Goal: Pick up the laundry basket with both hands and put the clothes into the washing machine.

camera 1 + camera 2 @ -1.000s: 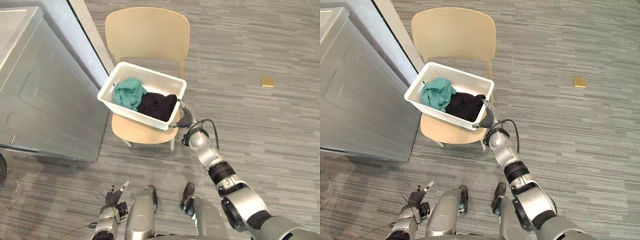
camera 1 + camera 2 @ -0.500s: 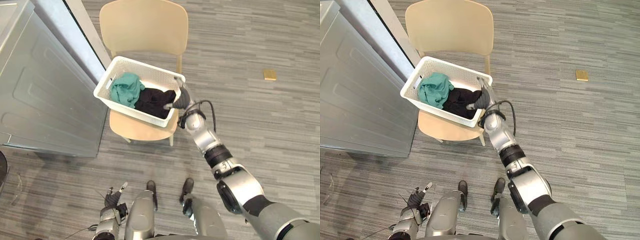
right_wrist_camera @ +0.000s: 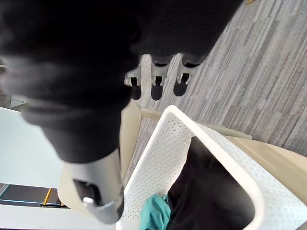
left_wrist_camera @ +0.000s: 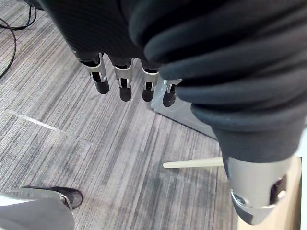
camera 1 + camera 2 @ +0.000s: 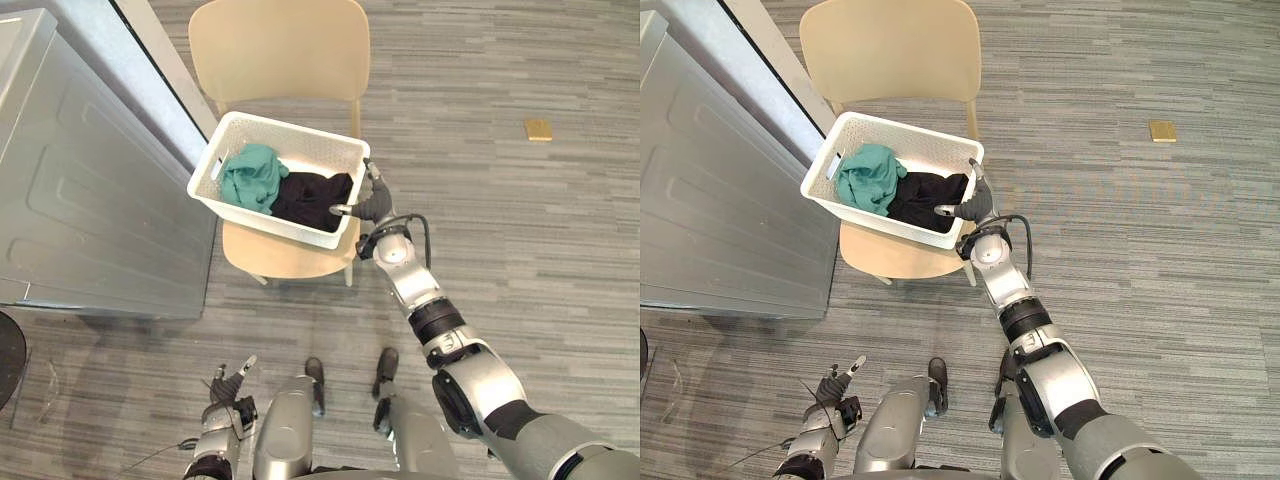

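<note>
Basket (image 5: pixel 262 216) of perforated white plastic on smooth, rounded tan chair (image 5: pixel 280 50).

basket (image 5: pixel 262 222): white plastic, walls pricked all over with small holes, rim smooth and matt.
green garment (image 5: pixel 252 178): soft cloth, crumpled, matt.
black garment (image 5: pixel 312 197): soft cloth, matt.
chair (image 5: pixel 280 50): pale tan, smooth, matt; plastic or wood, I cannot tell.
floor (image 5: pixel 520 250): grey carpet with a streaky pattern, matt.
washing machine (image 5: pixel 90 220): grey sheet-metal side with pressed ribs, faint sheen.
right hand (image 5: pixel 372 203): silver fingers with a dull metallic shine, dark matt tips, dark ribbed cover.
left hand (image 5: pixel 228 383): same finish.
</note>
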`<state>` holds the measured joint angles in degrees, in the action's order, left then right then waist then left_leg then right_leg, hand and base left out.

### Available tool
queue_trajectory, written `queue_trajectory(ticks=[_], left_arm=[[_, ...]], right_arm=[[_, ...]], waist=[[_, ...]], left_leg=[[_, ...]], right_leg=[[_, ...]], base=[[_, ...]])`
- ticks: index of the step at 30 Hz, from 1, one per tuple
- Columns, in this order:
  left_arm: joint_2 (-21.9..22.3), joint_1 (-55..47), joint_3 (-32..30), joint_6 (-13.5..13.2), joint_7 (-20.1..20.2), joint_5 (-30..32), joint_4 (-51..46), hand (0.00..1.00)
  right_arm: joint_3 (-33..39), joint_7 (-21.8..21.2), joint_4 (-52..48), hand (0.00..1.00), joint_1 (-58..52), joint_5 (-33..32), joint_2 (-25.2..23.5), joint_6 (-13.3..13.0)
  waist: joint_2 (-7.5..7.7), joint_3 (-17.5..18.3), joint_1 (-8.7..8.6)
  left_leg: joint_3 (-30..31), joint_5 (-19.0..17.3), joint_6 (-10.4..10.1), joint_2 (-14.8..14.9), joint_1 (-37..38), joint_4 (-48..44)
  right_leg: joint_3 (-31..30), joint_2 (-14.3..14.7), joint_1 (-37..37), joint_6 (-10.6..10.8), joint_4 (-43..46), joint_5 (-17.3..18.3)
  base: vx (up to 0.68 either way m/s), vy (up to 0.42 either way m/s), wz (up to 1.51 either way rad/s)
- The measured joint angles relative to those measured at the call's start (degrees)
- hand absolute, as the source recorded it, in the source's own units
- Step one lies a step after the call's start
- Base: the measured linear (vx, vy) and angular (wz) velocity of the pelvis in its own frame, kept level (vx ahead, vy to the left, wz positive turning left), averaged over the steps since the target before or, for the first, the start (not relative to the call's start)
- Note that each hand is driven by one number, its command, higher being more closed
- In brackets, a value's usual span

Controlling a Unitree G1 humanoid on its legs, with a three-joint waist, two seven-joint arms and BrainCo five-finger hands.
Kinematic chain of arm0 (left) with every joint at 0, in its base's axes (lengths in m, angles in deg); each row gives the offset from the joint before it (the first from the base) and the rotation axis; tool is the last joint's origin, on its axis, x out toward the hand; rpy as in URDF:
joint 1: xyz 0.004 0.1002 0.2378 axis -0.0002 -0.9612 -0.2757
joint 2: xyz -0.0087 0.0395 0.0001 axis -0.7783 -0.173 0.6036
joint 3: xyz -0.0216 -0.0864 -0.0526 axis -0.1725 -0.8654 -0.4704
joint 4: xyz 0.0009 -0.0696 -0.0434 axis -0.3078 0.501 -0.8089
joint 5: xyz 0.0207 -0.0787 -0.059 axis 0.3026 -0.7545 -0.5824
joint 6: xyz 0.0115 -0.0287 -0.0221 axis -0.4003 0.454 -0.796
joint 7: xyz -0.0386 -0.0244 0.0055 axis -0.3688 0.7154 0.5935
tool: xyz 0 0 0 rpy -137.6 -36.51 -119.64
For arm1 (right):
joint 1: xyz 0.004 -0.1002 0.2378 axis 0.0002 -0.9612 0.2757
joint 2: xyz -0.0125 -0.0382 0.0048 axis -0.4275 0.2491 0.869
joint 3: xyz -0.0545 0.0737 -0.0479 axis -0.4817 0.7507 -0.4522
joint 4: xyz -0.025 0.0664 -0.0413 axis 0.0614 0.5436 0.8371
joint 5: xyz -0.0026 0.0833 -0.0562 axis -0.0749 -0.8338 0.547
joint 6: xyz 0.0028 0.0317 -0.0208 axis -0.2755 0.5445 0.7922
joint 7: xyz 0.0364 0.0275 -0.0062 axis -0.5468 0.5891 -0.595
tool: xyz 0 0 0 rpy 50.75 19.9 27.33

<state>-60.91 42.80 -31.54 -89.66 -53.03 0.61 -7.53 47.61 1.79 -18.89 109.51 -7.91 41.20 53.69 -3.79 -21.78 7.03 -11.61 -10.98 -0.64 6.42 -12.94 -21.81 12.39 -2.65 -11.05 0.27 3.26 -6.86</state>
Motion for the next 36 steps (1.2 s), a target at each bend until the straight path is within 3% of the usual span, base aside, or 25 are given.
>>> queue_trajectory(ticks=[5,6,14,23,25,26,28,30,31,32,33,35,36], left_arm=[[0.3,-0.2,0.1,-0.2,0.0,-0.6,0.1,0.0],[0.3,-0.8,0.5,-0.2,0.0,-0.6,0.7,0.0],[0.5,-2.1,0.0,-0.2,0.1,-0.6,0.5,0.0],[0.7,-3.2,-2.1,-0.1,1.4,-0.5,0.3,0.0],[0.4,-2.9,-1.6,0.0,1.5,-0.4,0.7,0.0],[0.4,-2.8,-1.6,0.0,1.6,-0.3,0.8,0.0],[0.3,-2.7,-1.6,0.1,1.8,-0.4,1.1,0.0],[-0.6,-3.0,-1.6,0.2,2.5,-0.4,1.9,0.0],[-0.8,-3.2,-1.6,0.2,2.6,-0.4,2.1,0.0],[-0.8,-3.4,-1.6,0.2,2.6,-0.4,2.1,0.0],[-0.6,-4.0,-1.7,0.2,2.7,-0.6,2.0,0.0],[-0.6,-4.2,-1.9,0.3,2.7,-0.7,1.7,0.0],[-0.4,-4.5,-2.0,0.4,2.7,-0.7,1.4,0.0]], right_arm=[[-0.9,0.0,-0.1,0.0,-1.7,2.1,0.5,-0.3],[-2.6,-0.8,-0.1,0.0,-4.7,2.3,-0.6,-1.4],[-2.6,-1.3,0.0,0.0,-5.5,0.6,-0.5,-1.5],[-5.2,-6.0,4.2,0.0,-9.6,-6.8,0.1,-1.9],[-5.0,-6.1,4.1,0.0,-9.6,-6.8,0.2,-1.9],[-5.0,-6.1,4.1,0.0,-9.6,-6.8,0.5,-2.0],[-5.2,-6.2,4.1,0.0,-9.6,-6.8,0.6,-1.9],[-5.2,-6.2,4.5,0.0,-10.2,-6.8,0.1,-2.0],[-5.2,-6.3,4.5,0.0,-10.3,-6.8,0.2,-2.2],[-5.2,-6.3,4.5,0.0,-10.3,-6.8,0.2,-2.4],[-5.1,-6.2,4.5,0.0,-10.3,-6.8,0.6,-2.4],[-5.1,-6.2,4.5,0.0,-10.3,-6.8,1.5,-2.4],[-5.1,-6.1,5.2,0.0,-10.3,-7.0,2.2,-2.4]], waist=[[0.34,0.2,0.0],[6.49,2.7,-0.11],[6.49,2.7,-0.04],[6.45,2.7,0.15],[6.33,2.8,-0.04],[5.84,2.9,0.03],[5.71,2.9,0.23],[5.73,3.0,0.24],[5.72,3.2,0.31],[5.77,3.4,0.38],[5.77,3.5,0.54],[5.74,3.6,1.33],[4.78,3.9,1.56]], left_leg=[[0.1,1.5,-0.2,-0.7,1.5,2.9],[0.3,3.1,-0.3,-1.5,2.8,5.8],[0.4,3.1,-0.3,-1.5,3.5,6.0],[-0.1,0.9,0.3,-1.1,5.4,2.2],[-2.5,-0.3,1.7,-0.6,4.7,-0.9],[-4.0,-0.9,2.7,0.1,4.2,-1.0],[-6.2,-0.9,3.3,0.3,3.9,-1.2],[-6.9,-0.7,4.4,-0.6,4.4,-1.4],[-6.8,-0.3,4.9,-1.1,4.0,-1.4],[-6.8,0.0,5.0,-1.4,3.6,-1.5],[-6.7,0.4,5.1,-1.8,2.7,-1.8],[-6.6,1.2,5.0,-2.1,1.5,-2.0],[-5.6,2.7,4.8,-1.7,0.6,-1.1]], right_leg=[[0.3,-0.2,1.0,0.0,-1.5,-0.4],[0.9,-0.4,2.7,0.0,-4.7,-2.1],[1.2,-0.4,3.7,0.0,-5.2,-2.1],[0.6,-0.4,5.7,0.6,-3.2,-1.7],[-0.6,-1.2,3.7,1.5,-0.8,0.7],[1.8,-2.1,2.6,1.7,2.1,3.4],[3.9,-4.1,-1.3,0.8,13.7,7.9],[3.4,-5.4,-0.2,4.3,28.5,16.2],[2.4,-4.5,2.2,6.5,29.8,20.5],[1.4,-4.0,3.4,7.1,29.5,22.2],[0.0,-3.2,5.6,6.7,27.7,24.6],[-0.1,-2.5,7.8,3.2,22.2,26.4],[0.4,-1.3,8.0,0.6,19.3,24.4]], base=[[0.01,0.0,0.04],[0.0,0.0,0.0],[0.0,0.001,0.01],[-0.02,0.051,-0.07],[-0.15,0.146,-0.48],[-0.23,0.164,-0.49],[-0.19,0.154,-0.46],[-0.1,0.063,-0.13],[-0.08,-0.012,0.05],[-0.09,-0.039,0.1],[-0.11,-0.048,0.08],[-0.13,-0.063,0.12],[-0.12,-0.072,0.15]])
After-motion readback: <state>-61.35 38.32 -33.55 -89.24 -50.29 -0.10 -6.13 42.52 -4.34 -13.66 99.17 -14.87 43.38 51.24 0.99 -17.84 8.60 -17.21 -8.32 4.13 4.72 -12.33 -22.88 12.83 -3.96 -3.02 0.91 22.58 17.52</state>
